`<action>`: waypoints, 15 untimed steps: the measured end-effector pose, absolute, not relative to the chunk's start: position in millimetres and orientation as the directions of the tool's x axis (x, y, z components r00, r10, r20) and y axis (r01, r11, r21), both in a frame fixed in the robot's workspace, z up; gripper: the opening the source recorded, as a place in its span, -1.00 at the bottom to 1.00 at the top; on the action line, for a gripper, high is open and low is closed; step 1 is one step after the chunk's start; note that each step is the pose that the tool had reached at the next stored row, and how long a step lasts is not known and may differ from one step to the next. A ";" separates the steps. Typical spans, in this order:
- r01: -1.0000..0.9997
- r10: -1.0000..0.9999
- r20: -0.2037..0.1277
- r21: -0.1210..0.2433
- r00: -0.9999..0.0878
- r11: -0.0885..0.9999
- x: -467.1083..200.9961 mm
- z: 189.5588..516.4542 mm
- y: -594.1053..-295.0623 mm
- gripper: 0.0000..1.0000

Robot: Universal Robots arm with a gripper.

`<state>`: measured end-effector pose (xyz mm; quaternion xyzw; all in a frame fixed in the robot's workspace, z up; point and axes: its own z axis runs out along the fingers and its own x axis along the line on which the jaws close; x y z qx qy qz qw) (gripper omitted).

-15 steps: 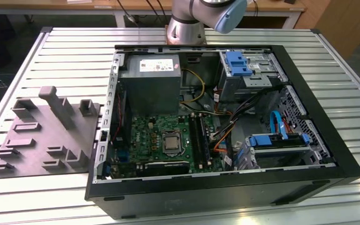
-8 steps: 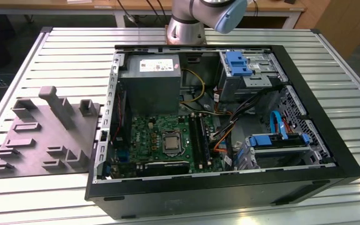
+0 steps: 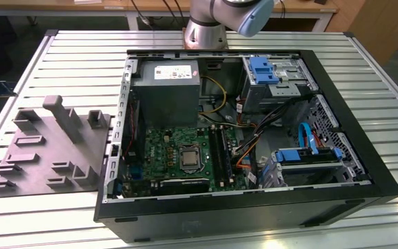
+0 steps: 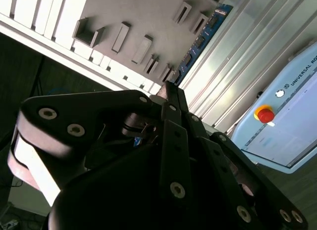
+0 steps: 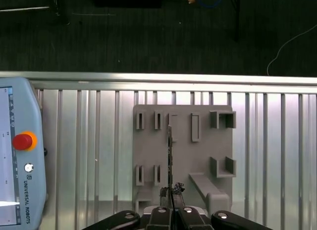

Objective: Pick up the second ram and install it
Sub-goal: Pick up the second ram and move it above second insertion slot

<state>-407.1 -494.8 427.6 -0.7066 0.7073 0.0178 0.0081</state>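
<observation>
1 second ram (image 4: 203, 38) | clamped in 1 end effector (image 5: 171, 193) | 1 grey fixture (image 5: 198, 158)

Your exterior view looks steeply down, from well back, on the open computer case (image 3: 219, 220), the slatted table (image 3: 81, 57) and the grey fixture plate (image 3: 53, 155). The first wrist view sits close behind the gripper (image 5: 171, 191) and faces straight past the jaws, along the held second ram (image 5: 169, 156). The second wrist view is canted, hard against the gripper body. Beyond the jaws, both wrist views share the plate and the teach pendant (image 5: 20, 156).
</observation>
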 end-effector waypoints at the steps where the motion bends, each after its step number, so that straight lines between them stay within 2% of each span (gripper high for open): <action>1: -1.000 -0.999 -0.037 0.014 -0.001 0.001 -404.6 427.5 -494.7 -0.77; 15: -1.000 -0.999 -0.037 0.014 -0.003 0.003 -372.9 427.5 -494.8 -0.77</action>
